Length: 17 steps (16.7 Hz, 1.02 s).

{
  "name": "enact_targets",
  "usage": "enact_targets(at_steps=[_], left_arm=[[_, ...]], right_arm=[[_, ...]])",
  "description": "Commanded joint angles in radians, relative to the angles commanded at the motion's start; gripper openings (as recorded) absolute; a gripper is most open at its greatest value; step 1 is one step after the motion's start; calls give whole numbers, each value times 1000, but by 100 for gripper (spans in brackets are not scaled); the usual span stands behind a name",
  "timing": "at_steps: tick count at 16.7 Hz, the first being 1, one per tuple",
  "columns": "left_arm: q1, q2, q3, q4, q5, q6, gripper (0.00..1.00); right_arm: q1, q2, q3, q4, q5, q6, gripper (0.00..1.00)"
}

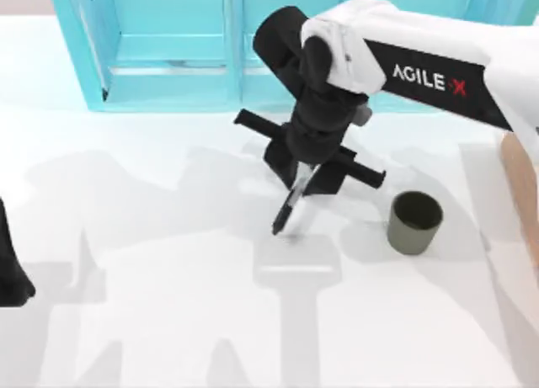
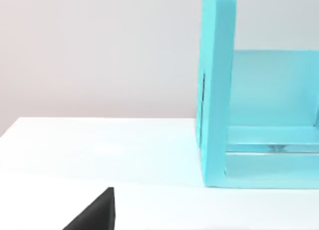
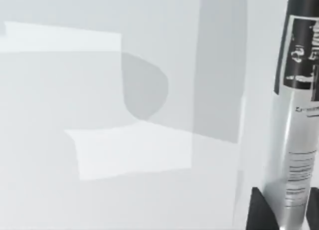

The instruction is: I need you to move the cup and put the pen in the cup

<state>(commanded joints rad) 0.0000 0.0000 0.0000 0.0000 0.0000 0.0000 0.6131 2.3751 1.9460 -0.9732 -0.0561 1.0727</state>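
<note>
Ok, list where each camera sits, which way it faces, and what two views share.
Top view: above the table, looking down at the right gripper holding the pen, beside the cup; the left arm is parked at the left edge.
Left wrist view: low, facing the blue shelf.
Right wrist view: close along the pen's barrel.
Top and right wrist views share the pen.

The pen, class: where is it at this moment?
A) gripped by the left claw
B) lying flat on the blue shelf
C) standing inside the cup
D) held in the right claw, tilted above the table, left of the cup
D: the right claw is shut on the pen, which slants down over the white table, apart from the cup to its right.
</note>
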Motion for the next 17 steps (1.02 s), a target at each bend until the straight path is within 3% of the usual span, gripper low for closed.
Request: enact_targets(at_steps=[6, 13, 17], left_arm=[[0, 0, 0, 0, 0, 0, 100], [0, 0, 0, 0, 0, 0, 100], [0, 0, 0, 0, 0, 0, 100]], right_arm=[[97, -291, -187, -87, 12, 91, 0], [111, -329, -218, -102, 13, 108, 0], [131, -353, -293, 0, 107, 35, 0]])
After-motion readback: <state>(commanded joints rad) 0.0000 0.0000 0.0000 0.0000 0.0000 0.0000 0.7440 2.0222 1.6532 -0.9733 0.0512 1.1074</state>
